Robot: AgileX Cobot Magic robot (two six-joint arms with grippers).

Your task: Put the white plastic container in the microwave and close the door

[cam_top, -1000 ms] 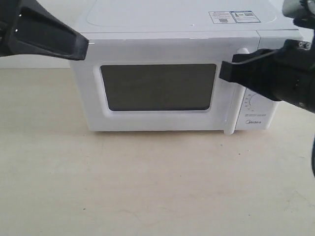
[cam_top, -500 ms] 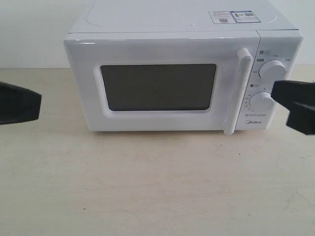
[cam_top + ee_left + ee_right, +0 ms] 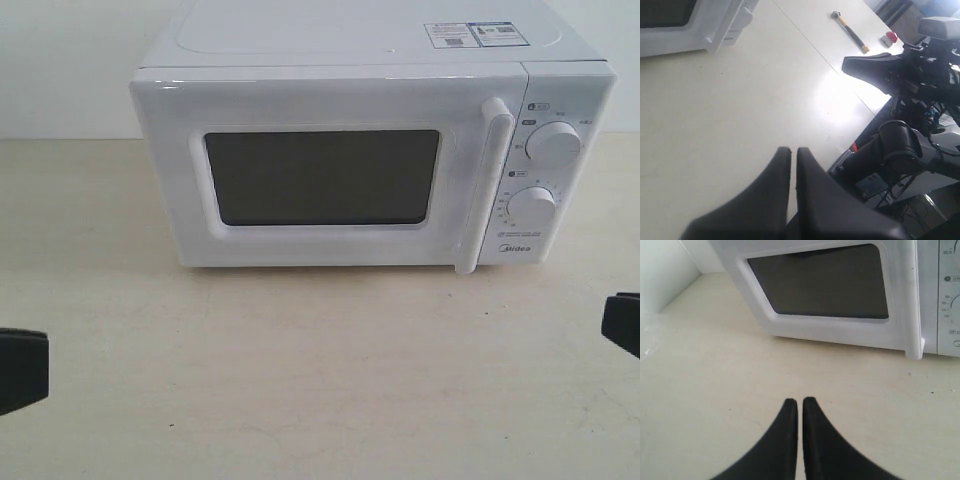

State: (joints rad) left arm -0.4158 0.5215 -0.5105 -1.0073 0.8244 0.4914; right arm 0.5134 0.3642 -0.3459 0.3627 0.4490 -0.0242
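Exterior view: boxy white countertop microwave (image 3: 350, 40) stands on the pale beige table (image 3: 320, 380), its white dark-windowed door (image 3: 320, 180) shut.
Left wrist view: black left gripper (image 3: 793, 151), jaws together, empty.
Right wrist view: black right gripper (image 3: 800, 402), jaws together, empty, facing the door.

Materials and finishes

The microwave (image 3: 350, 45) casing is smooth white with a soft sheen; metal or plastic cannot be told. The door (image 3: 320, 100) has a glossy, plastic-looking white frame and handle (image 3: 487, 180) around a dark, dully reflective window (image 3: 322, 177). The sticker labels (image 3: 476, 34) look like printed paper. The table (image 3: 320, 370) is pale, matt and smooth — faintly streaked. The left gripper (image 3: 790, 150) and right gripper (image 3: 800, 401) look like matt black plastic.
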